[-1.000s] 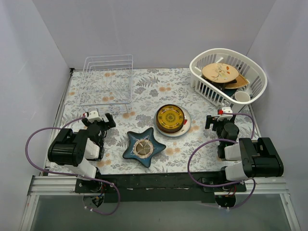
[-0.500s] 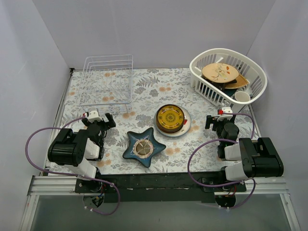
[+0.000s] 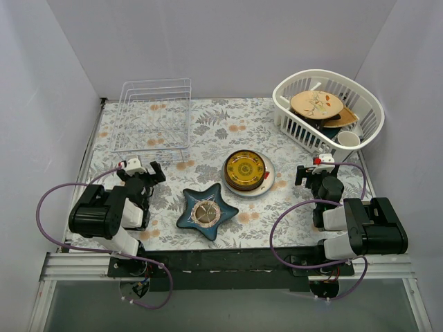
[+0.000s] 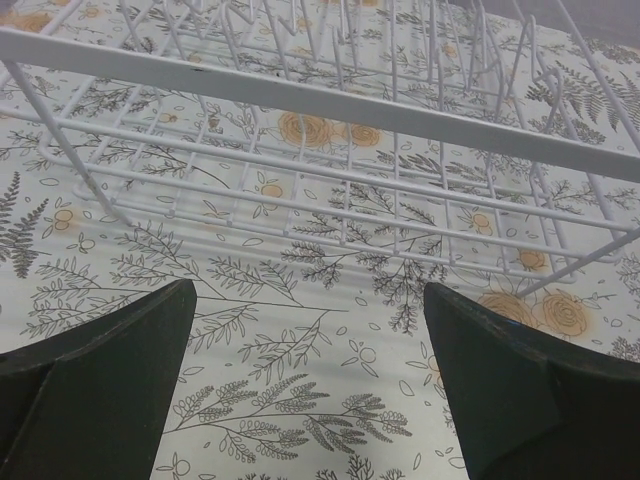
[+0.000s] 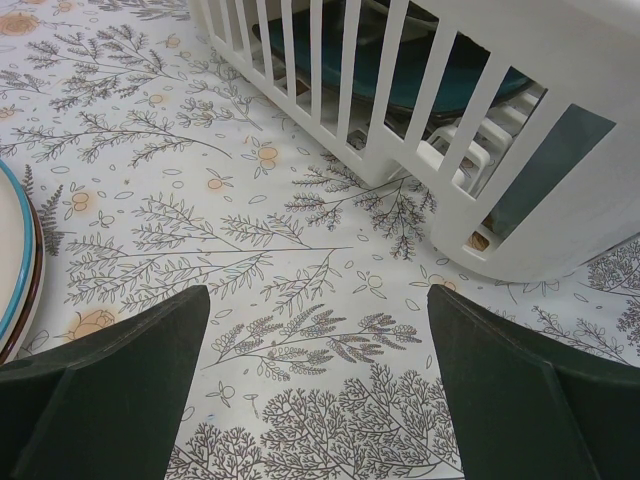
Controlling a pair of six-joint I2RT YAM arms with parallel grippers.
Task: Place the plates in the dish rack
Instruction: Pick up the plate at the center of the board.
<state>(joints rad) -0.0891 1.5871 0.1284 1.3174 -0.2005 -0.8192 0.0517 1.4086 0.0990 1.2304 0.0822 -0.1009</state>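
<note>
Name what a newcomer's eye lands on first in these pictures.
The stack of plates, a yellow patterned one on top, sits mid-table, with the dark blue star-shaped dish just near-left of it. Far right, a white slotted basket is heaped with dishes; far left, the wire dish rack stands empty.

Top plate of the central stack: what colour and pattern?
The top plate is yellow with a brown ringed pattern; the top external view shows it best.

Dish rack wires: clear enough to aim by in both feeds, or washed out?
Top external: even light, no glare, but the dish rack shows only as faint thin wires against the pale wall and cloth. Left wrist: its wires stand out crisp and white over the cloth, unblurred.
</note>
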